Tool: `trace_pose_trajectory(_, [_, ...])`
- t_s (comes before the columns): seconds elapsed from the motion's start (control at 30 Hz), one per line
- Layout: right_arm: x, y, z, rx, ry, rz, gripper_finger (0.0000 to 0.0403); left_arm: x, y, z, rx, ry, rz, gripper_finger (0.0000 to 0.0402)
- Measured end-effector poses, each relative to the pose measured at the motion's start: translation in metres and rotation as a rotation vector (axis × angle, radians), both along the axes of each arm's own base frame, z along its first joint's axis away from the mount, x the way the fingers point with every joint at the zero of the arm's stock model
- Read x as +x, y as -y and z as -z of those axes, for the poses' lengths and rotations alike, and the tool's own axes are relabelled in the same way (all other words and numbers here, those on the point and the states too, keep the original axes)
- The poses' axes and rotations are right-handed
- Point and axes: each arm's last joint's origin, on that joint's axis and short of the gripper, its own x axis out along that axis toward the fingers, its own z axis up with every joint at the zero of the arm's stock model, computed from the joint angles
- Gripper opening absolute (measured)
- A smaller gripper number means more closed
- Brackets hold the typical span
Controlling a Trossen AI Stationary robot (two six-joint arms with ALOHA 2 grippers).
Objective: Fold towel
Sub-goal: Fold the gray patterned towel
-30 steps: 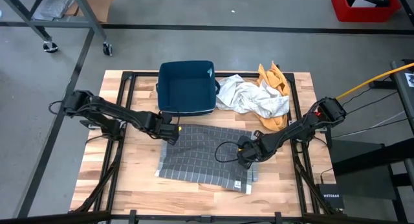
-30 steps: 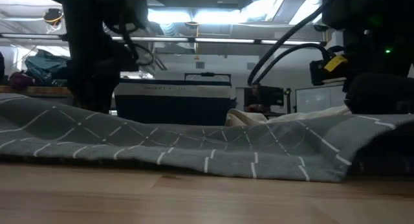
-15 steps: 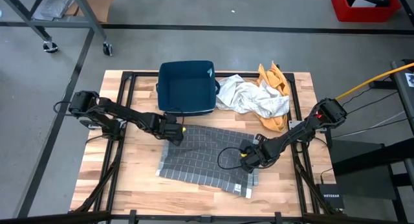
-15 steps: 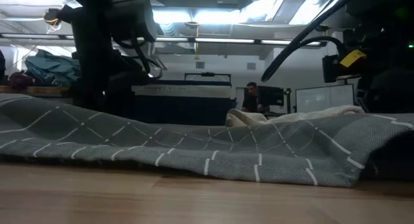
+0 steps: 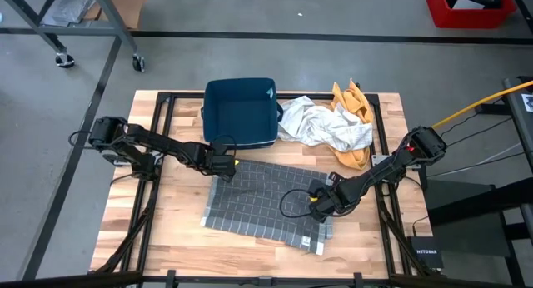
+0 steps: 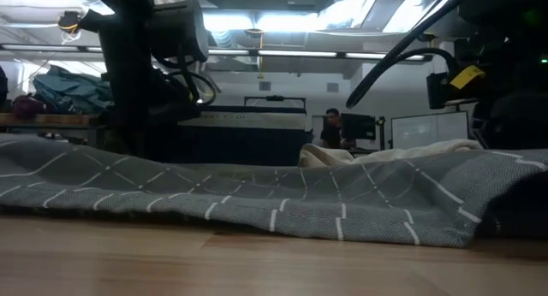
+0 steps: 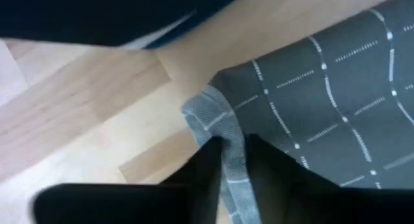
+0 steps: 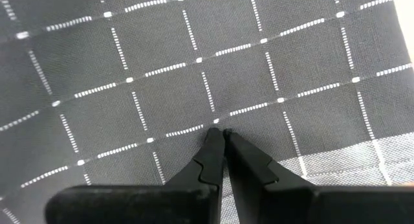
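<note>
A grey towel (image 5: 266,206) with a white grid lies spread on the wooden table; in the low view the towel (image 6: 257,193) lies in uneven waves, raised off the table at the right. My left gripper (image 5: 223,170) stands at its far left corner, shut on the cloth there. My right gripper (image 5: 321,206) is over the towel's right part, fingers shut, their tips (image 8: 217,138) down on the cloth. My left gripper pinches the towel's hemmed edge (image 7: 223,136) at the far left corner between its two fingers, coming from above and slanting down. The cloth stands up as a small fold between the fingers; the rest lies on the table. My right gripper rests its shut fingertips on the towel's top surface (image 8: 220,120) near the right edge, pointing steeply down. The cloth there lies flat; I cannot tell whether any of it is caught between the tips.
A dark blue bin (image 5: 241,111) stands just beyond the towel's far edge. A crumpled white cloth (image 5: 325,126) and a yellow cloth (image 5: 354,105) lie at the far right. Bare wood shows along the near edge (image 5: 250,255).
My left gripper has gone toward the table's right edge and a little down, onto the towel's far left corner. The towel otherwise lies as before.
</note>
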Motion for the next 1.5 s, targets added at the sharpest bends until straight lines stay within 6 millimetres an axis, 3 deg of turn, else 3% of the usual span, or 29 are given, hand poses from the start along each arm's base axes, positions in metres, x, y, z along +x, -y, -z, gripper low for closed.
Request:
trace_pose_trajectory(0.1, [0.0,0.0,0.0,0.0,0.0,0.0,0.0026,0.001,0.0,0.0,0.003,0.007,0.0,0.0009])
trace_pose_trajectory(0.67, [-0.005,0.005,0.0,-0.068,-0.029,0.054,0.0026,-0.004,-0.014,-0.001,0.159,-0.03,-0.067,0.0002])
trace_pose_trajectory(0.97, [-0.006,0.007,-0.002,-0.129,0.018,0.129,0.0026,-0.009,-0.014,0.0,0.138,-0.109,-0.014,0.0037])
trace_pose_trajectory(1.23, [-0.006,0.008,-0.027,-0.107,0.103,0.131,0.0026,-0.014,-0.013,0.0,0.13,-0.143,-0.059,0.0095])
trace_pose_trajectory(1.37, [-0.01,0.01,-0.038,-0.057,0.121,0.168,0.0026,-0.016,-0.01,-0.004,0.108,-0.087,-0.134,0.0099])
trace_pose_trajectory(1.5, [-0.015,0.01,-0.045,0.029,0.096,0.208,0.0026,-0.015,-0.004,-0.016,0.104,0.007,-0.085,0.0086])
